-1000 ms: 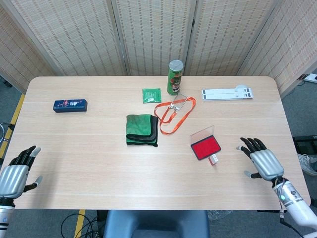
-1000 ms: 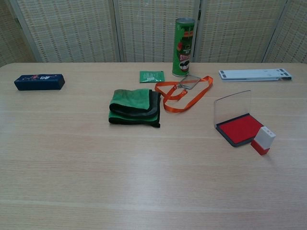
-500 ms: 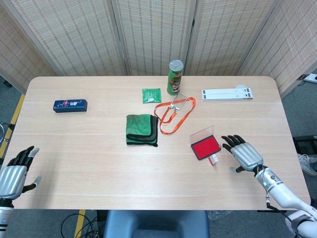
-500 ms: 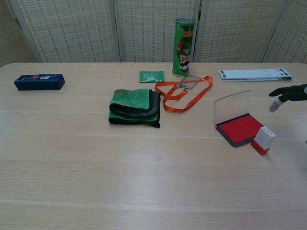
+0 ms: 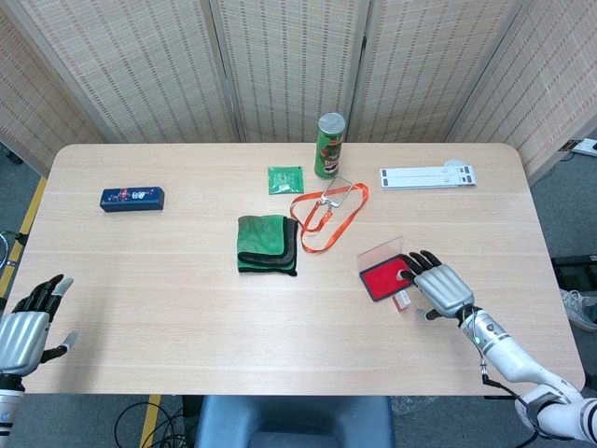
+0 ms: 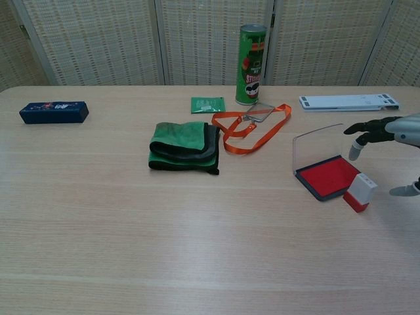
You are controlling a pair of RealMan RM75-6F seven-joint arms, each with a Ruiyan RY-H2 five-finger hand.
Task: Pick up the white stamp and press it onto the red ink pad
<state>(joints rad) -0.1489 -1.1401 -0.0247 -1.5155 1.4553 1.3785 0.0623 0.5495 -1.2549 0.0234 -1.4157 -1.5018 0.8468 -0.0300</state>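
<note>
Hovering with fingers spread and holding nothing, the right hand (image 5: 438, 285) hangs just right of the white stamp (image 6: 360, 191). That stamp lies just beside the red ink pad (image 6: 328, 176). The left hand (image 5: 26, 322) is open too, far from the pad.

The head view is looking steeply down on the whole bench (image 5: 187, 308); the chest view is facing the folding screen (image 6: 210, 39) low and closer, sharing the bench's middle

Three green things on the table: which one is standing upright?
The green can at the back, a tall cylinder on its end. The green cloth lies folded flat mid-table, and the small green packet lies flat just left of the can.
</note>
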